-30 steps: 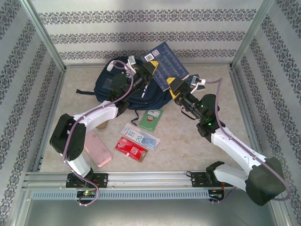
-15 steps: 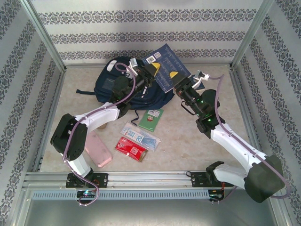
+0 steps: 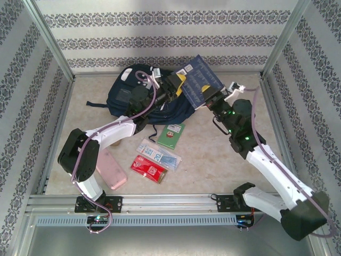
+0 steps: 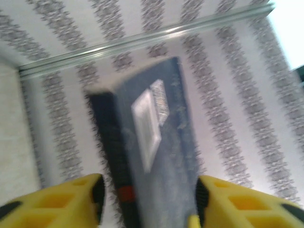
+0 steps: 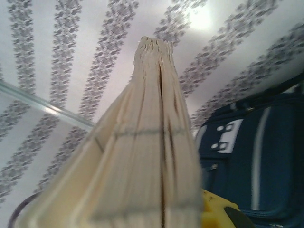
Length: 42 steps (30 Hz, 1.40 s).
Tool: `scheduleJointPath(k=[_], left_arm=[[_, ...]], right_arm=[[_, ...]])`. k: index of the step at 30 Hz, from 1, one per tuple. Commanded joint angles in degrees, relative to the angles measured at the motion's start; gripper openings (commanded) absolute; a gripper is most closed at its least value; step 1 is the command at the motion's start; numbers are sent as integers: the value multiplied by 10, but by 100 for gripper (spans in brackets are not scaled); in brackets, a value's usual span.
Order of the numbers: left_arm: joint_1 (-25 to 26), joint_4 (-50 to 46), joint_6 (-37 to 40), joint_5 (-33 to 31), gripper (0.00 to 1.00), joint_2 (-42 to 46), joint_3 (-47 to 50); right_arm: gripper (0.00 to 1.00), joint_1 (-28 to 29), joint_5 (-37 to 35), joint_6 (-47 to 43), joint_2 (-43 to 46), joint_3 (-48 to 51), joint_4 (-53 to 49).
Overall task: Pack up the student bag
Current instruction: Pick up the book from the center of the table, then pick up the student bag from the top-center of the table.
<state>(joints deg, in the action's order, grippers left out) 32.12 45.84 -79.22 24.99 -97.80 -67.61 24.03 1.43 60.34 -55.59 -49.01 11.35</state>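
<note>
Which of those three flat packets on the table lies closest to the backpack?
The green packet, just in front of the backpack; the clear packet and the red packet lie farther from it.

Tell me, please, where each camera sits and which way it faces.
Top external: above and behind, looking down at the table; left arm, right arm, bag, book.
Left wrist: faces the right wall along the book; both yellow fingers.
Right wrist: looks up the book's pages; bag, one finger.
Shared: the book.

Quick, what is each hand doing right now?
Left hand: open, fingers apart on either side of the blue book.
Right hand: closed on that book's page edge.
</note>
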Motion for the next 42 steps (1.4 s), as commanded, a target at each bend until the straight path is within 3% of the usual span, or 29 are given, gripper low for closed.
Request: scheduleJointPath(k=[1,4,10,14,16,20,25,31,42], left_arm=[[-17,-242,148,62,61,6,-49],[-22,-419,277,23,64,1,-96],[-67,-578,403,-24,63,-64,-193],[-91,-766,540,-92,62,-193,-384],[-99,-814,566,-100,62,-253,-463],[-122,-851,548,-46,62,-358,-594],[-141,-862,527,3,62,-434,-682],[-144,-806,492,96,56,-458,-681],[-132,-785,489,146,43,-469,-668]], right_arm=[[0,-18,-58,-71,69,-19,-128],[0,-35,-61,-103,118,-2,-183],[0,-63,-21,-147,164,21,-263],[0,-66,-17,-165,181,30,-276],[0,-67,-11,-176,183,25,-280],[0,-71,-2,-180,181,12,-296],[0,-86,22,-163,189,21,-296],[0,-102,41,-160,185,45,-292],[0,-131,94,-138,146,77,-251]])
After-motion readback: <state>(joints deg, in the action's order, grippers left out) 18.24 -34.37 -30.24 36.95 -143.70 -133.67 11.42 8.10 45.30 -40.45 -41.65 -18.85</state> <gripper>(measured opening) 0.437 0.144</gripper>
